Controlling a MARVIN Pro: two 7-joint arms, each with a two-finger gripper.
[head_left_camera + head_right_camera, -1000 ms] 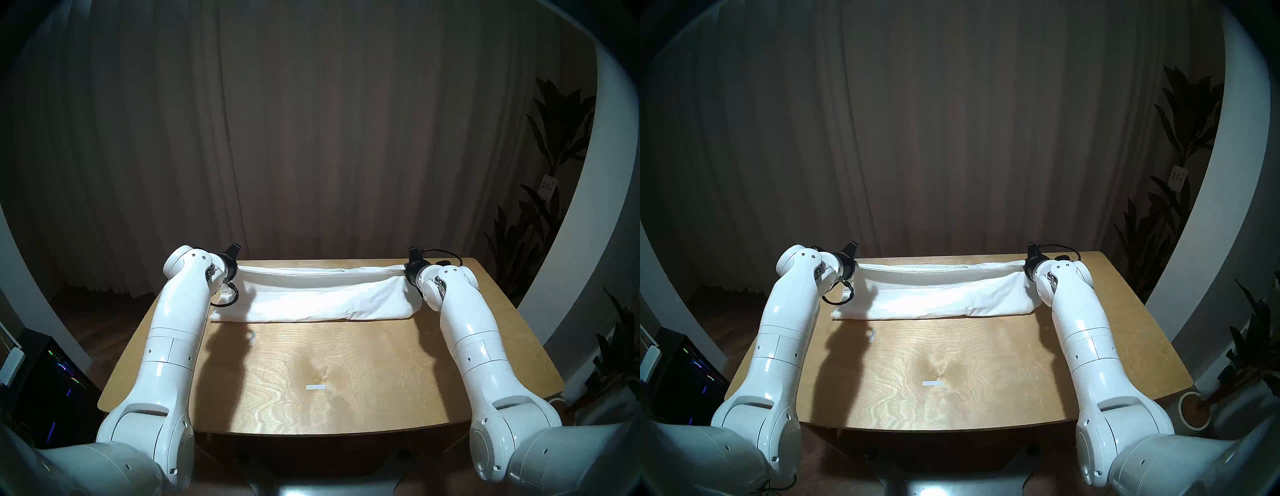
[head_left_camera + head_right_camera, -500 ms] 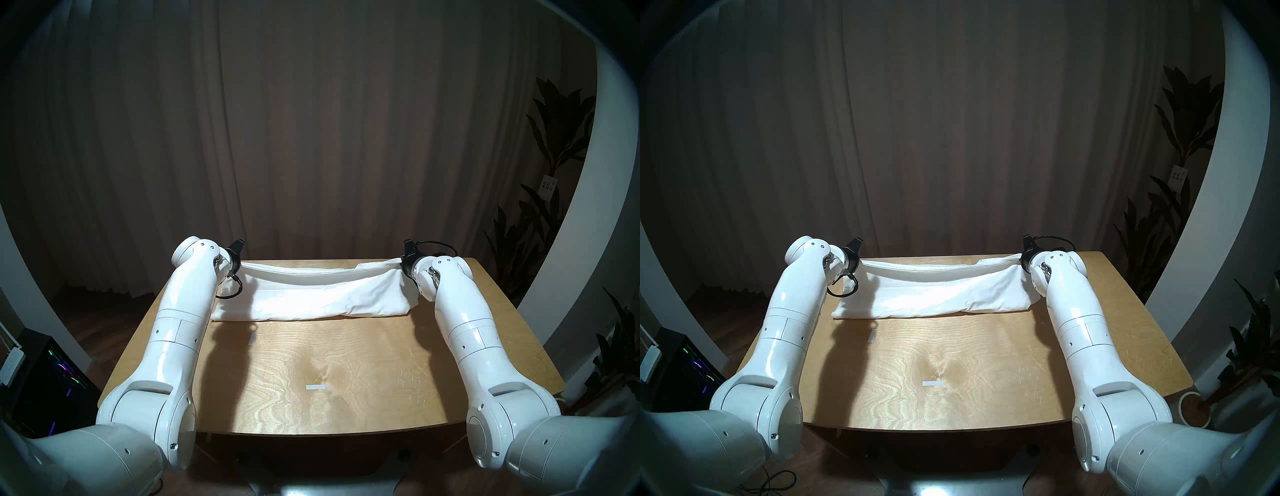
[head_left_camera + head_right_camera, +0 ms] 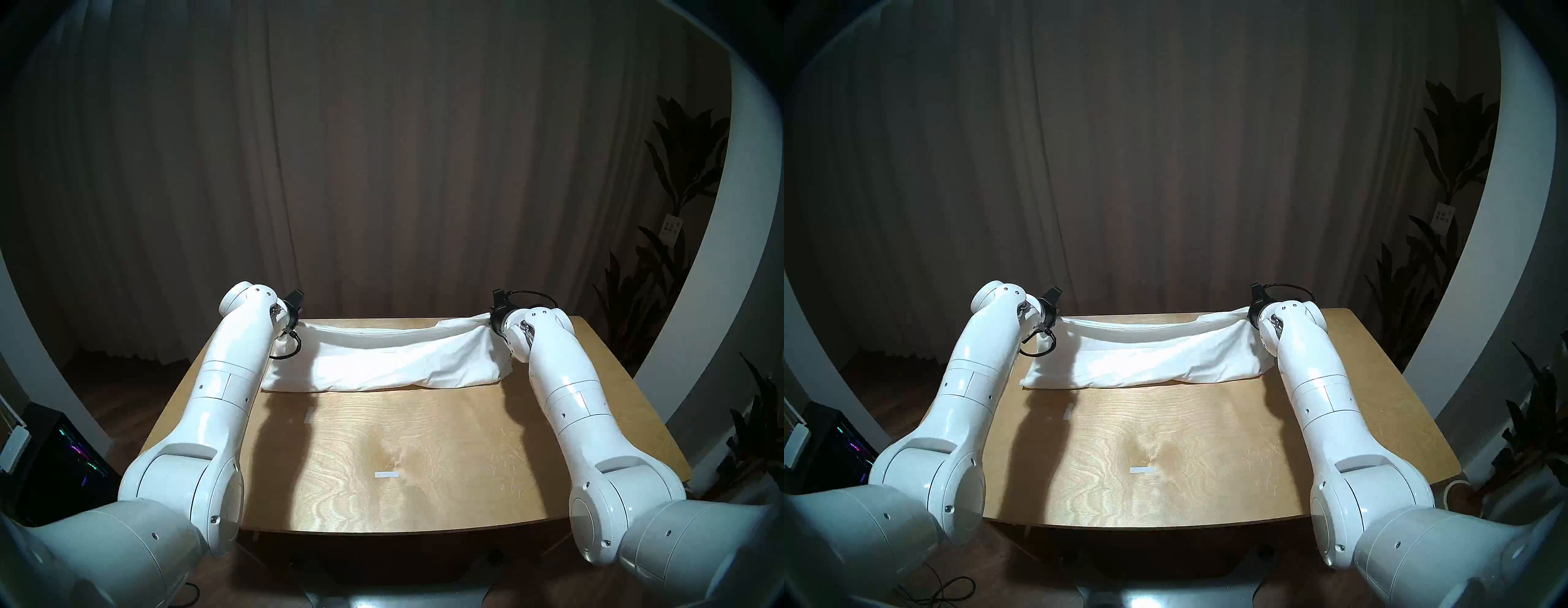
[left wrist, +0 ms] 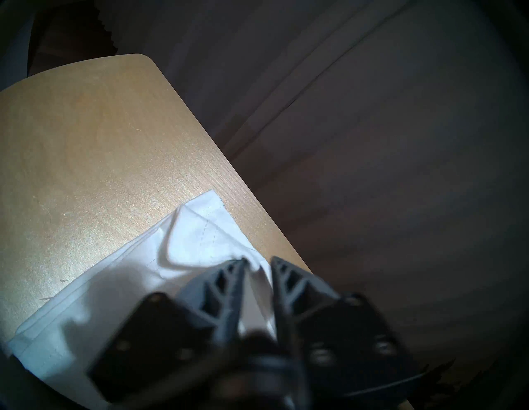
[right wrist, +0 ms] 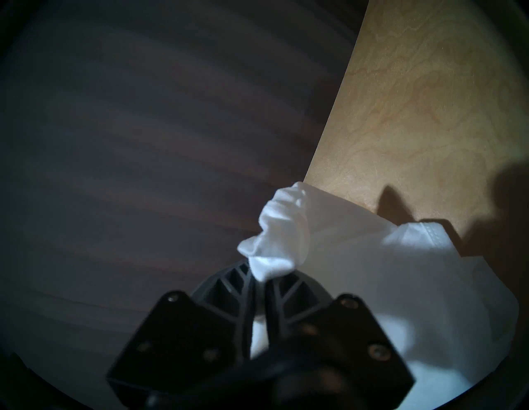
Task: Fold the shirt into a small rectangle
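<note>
Left gripper (image 4: 256,262) is at the table's (image 3: 424,488) far-left side, jaws nearly together with a pinch of shirt (image 3: 394,361) cloth between them, so gripping the far-left corner; the stitched hem shows just past the tips. Shirt is a long white band across the table's far edge, far side lifted and sagging between the arms, near fold resting on the wood. Right gripper (image 5: 259,279) is at the far-right end, clamped on a bunched wad of shirt. Progress, my read: lengthwise folds look done, this is mid-fold carrying the held edge away from the robot; the long band must then be folded across into a small rectangle. Writing: none readable. No print or label shows on the shirt. Two small white tape marks (image 3: 387,474) on the table are blank.
</note>
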